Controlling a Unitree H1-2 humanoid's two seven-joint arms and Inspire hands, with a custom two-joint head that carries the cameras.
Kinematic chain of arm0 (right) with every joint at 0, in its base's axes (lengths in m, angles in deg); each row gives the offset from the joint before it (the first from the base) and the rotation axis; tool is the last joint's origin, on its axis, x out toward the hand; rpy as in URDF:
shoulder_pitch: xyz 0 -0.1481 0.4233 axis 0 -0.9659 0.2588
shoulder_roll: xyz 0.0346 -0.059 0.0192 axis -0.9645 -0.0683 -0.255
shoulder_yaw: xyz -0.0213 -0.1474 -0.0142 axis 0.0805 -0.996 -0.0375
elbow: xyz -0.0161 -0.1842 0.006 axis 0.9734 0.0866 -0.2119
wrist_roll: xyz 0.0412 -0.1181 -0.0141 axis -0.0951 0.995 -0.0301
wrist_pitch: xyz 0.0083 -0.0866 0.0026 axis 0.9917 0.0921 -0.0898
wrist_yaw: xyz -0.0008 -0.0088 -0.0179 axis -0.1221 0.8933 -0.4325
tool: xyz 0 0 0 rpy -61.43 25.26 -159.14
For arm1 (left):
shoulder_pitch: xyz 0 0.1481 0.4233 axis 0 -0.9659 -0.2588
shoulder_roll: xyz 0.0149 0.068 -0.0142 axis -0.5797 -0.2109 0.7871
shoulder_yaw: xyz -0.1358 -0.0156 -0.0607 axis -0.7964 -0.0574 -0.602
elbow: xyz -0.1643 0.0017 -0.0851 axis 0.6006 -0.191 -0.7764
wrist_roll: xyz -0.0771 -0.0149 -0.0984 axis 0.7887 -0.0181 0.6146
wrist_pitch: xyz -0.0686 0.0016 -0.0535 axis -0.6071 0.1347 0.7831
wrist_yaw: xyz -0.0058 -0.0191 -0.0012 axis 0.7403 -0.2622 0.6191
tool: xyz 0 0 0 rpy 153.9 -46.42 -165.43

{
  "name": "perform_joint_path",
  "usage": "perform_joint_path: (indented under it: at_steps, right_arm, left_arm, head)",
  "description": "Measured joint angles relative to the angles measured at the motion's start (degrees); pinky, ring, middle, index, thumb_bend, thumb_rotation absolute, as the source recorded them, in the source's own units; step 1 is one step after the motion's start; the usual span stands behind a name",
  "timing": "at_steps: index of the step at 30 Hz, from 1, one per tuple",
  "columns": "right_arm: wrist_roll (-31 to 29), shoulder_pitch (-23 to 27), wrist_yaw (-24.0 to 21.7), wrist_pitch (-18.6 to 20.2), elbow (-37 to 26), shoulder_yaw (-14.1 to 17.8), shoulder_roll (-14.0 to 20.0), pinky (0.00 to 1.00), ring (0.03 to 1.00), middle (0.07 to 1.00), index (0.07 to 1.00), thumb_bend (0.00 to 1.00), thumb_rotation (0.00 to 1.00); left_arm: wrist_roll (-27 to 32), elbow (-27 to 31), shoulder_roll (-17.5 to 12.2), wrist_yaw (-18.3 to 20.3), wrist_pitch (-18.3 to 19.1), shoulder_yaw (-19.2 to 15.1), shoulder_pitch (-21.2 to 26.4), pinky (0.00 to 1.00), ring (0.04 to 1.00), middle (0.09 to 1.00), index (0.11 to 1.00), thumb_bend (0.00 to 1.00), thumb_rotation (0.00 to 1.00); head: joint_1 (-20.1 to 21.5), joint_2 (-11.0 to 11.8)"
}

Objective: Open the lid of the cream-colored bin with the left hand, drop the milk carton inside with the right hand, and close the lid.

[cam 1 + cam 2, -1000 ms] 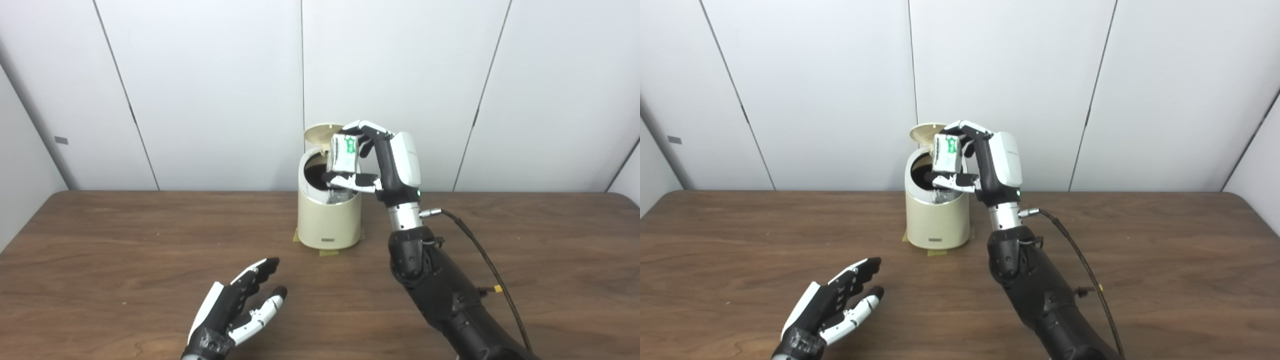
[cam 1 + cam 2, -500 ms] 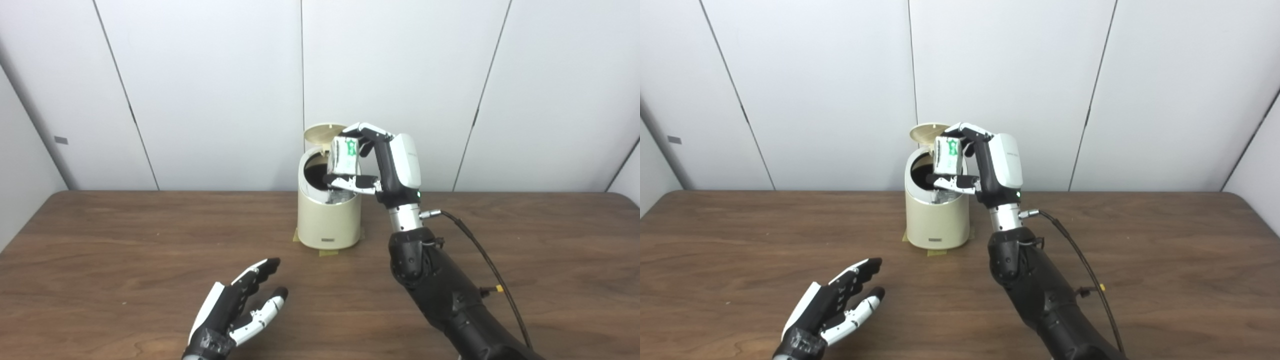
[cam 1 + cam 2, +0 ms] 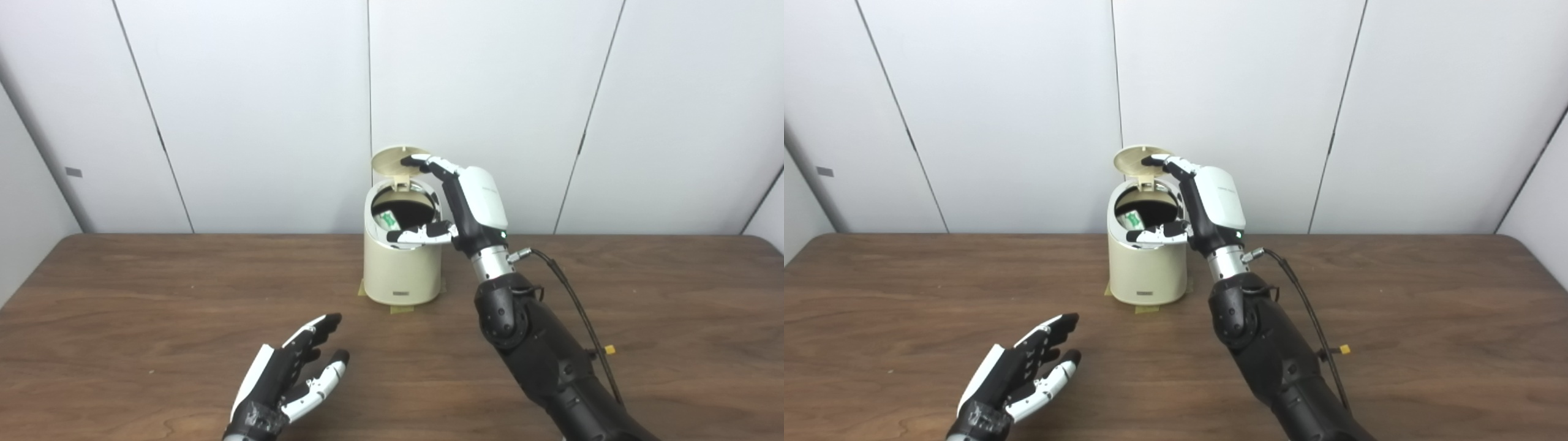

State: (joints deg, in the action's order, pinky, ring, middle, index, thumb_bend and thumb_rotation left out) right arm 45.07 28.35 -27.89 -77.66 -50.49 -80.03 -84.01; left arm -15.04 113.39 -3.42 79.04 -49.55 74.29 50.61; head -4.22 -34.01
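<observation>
Left eye view | lid point(image 3: 392, 160) up | milk carton point(image 3: 387, 218) apparently inside cream-colored bin point(image 3: 401, 269) | right hand point(image 3: 456, 199) fingers spread, empty | left hand point(image 3: 288, 380) fingers apart | closing remains

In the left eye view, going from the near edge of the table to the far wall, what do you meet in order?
Black-and-white left hand, open on the brown wooden table → round cream-colored bin → its raised lid, fingers of the right hand at it.

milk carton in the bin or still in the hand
In the bin: the milk carton lies inside the open cream-colored bin, and the right hand is open above it.
</observation>
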Motion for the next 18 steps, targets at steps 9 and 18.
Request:
perform_joint_path:
  at_steps: [9,18]
  right_arm:
    - [-0.43,-0.49,-0.77,0.55,-1.88,0.79,0.07,0.52,0.587,0.621,0.636,0.89,0.12]
    - [-9.82,-7.86,-1.55,3.24,-17.03,9.66,-2.72,0.32,0.392,0.486,0.511,0.52,0.0]
  left_arm:
    - [-0.27,-0.05,-0.86,0.1,-0.12,0.93,-0.88,0.9,0.946,0.939,0.903,0.22,0.38]
    - [0.01,-0.06,-0.62,-0.82,0.06,-0.9,-0.5,0.88,0.894,0.897,0.898,0.28,0.3]
  head:
    - [-0.09,-0.18]
    - [0.17,-0.35]
